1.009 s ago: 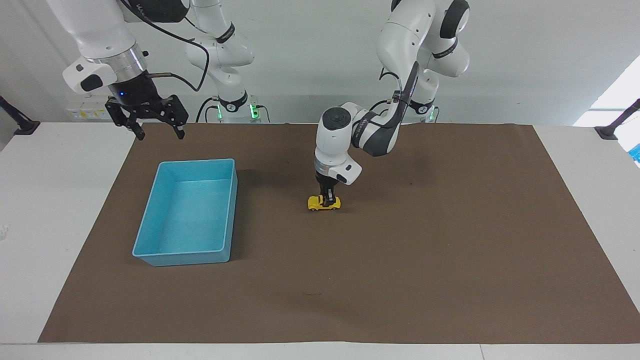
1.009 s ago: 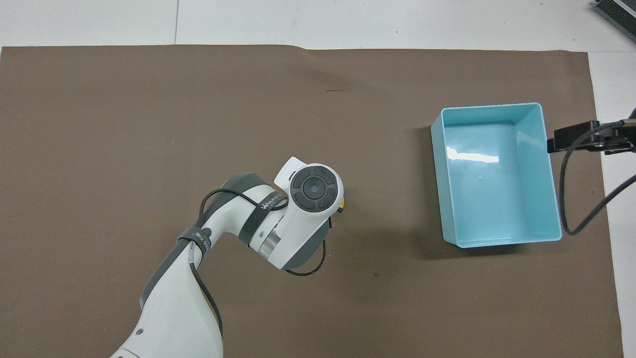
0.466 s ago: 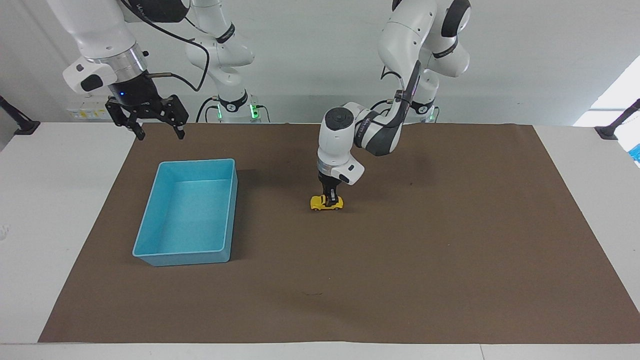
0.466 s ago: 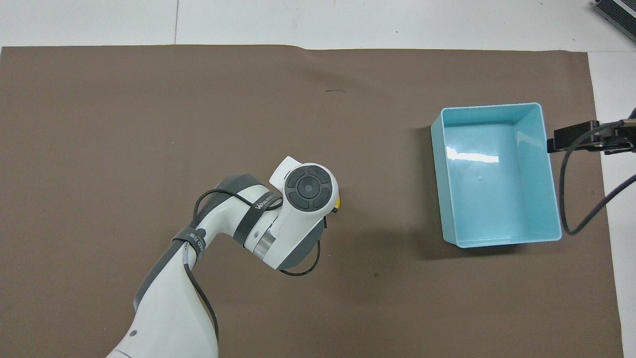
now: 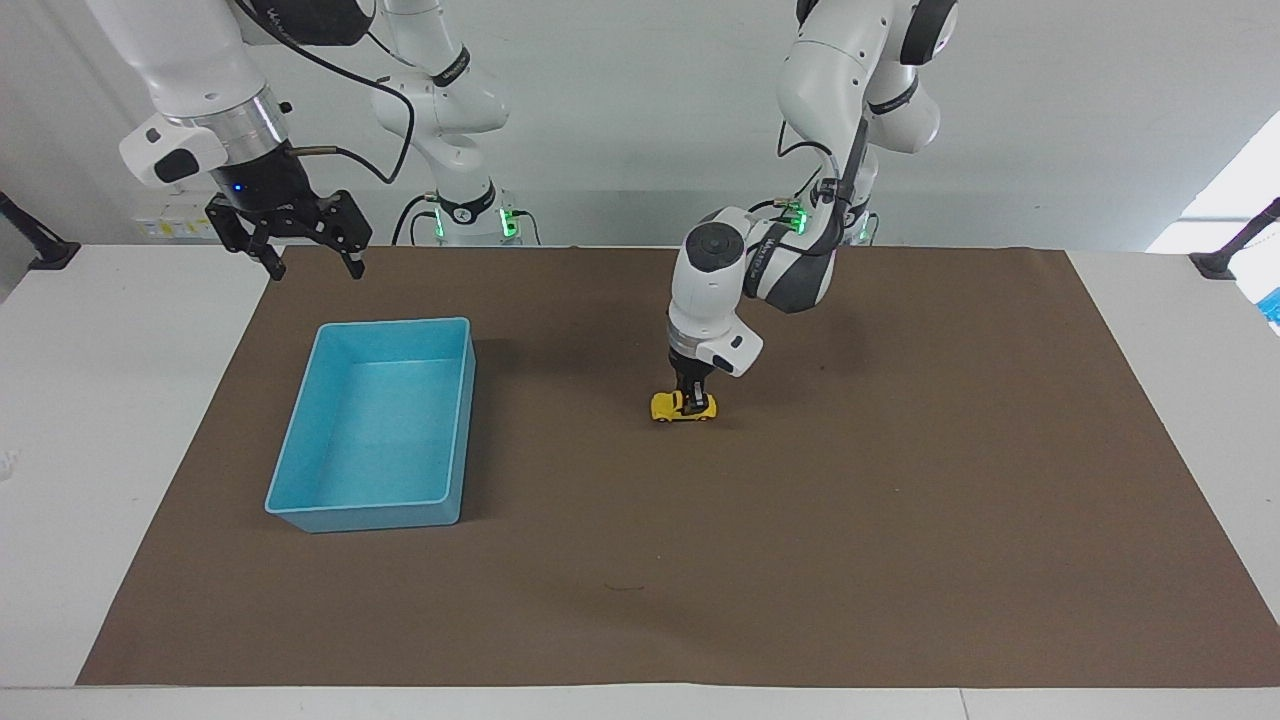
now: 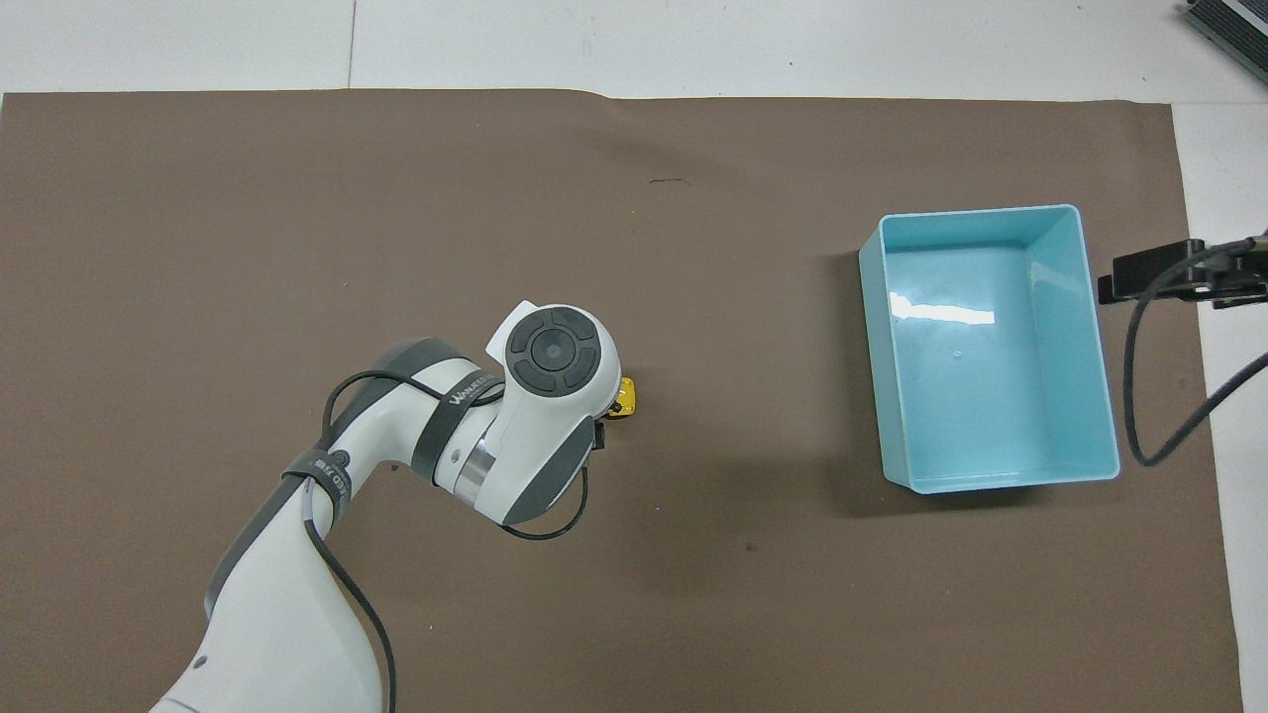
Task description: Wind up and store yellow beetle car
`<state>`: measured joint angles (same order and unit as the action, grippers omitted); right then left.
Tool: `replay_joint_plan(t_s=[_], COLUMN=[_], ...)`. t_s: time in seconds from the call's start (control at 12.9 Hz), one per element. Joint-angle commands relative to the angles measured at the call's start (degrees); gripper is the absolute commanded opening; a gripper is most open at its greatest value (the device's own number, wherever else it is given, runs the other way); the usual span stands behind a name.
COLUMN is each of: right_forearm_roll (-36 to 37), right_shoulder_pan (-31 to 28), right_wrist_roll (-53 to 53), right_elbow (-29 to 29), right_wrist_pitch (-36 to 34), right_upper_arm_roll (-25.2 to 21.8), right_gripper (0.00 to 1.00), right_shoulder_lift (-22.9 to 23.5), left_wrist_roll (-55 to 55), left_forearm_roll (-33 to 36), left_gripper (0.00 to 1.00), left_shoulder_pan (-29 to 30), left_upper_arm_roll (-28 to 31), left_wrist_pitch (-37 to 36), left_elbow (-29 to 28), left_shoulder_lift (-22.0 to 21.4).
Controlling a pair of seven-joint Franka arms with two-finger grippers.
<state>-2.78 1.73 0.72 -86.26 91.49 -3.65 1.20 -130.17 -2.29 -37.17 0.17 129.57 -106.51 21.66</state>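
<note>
The yellow beetle car stands on its wheels on the brown mat, near the middle of the table. My left gripper comes straight down onto it and is shut on the car's body. In the overhead view the left wrist covers most of the car, and only its yellow end shows. My right gripper hangs open and empty in the air over the mat's edge beside the blue bin, where that arm waits.
The blue bin is open-topped with nothing in it and sits on the mat toward the right arm's end. A cable loops from the right gripper beside the bin. White table borders the mat.
The left gripper has slid the car along the mat toward the left arm's end of the table, still shut on it. The right arm has barely moved.
</note>
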Motion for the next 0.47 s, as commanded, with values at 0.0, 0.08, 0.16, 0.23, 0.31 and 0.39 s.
replay_joint_plan(t_s=[0.0,0.08,0.16,0.23,0.31,0.39], right_forearm_roll=[0.1,0.1,0.1,0.1,0.1,0.1], right_shoulder_pan=[-0.4,-0.5,-0.5,-0.5,-0.6,-0.6], right_wrist_roll=[1.1,1.1,1.2,1.2,1.1,1.2], right_elbow=[0.0,0.0,0.0,0.0,0.0,0.0], right_wrist_pitch=[-1.0,-1.0,-1.0,-1.0,-1.0,-1.0], right_upper_arm_roll=[0.2,0.2,0.2,0.2,0.2,0.2], right_gripper=[1.00,1.00,1.00,1.00,1.00,1.00], right_shoulder_lift=[-0.6,-0.6,-0.6,-0.6,-0.6,-0.6], left_wrist_roll=[4.2,4.7,4.9,5.1,5.0,5.0], left_forearm_roll=[0.5,0.7,0.8,0.8,0.8,0.8], left_gripper=[0.19,0.20,0.21,0.23,0.25,0.45], left_shoulder_pan=[4.1,4.5,4.6,5.1,5.1,5.1], left_upper_arm_roll=[0.8,0.8,0.8,0.8,0.8,0.8], left_wrist_pitch=[2.8,2.8,2.6,2.5,2.4,2.1], left_elbow=[-3.4,-3.9,-3.9,-3.8,-3.7,-3.4], left_shoulder_lift=[2.9,2.7,2.7,2.7,2.7,2.7])
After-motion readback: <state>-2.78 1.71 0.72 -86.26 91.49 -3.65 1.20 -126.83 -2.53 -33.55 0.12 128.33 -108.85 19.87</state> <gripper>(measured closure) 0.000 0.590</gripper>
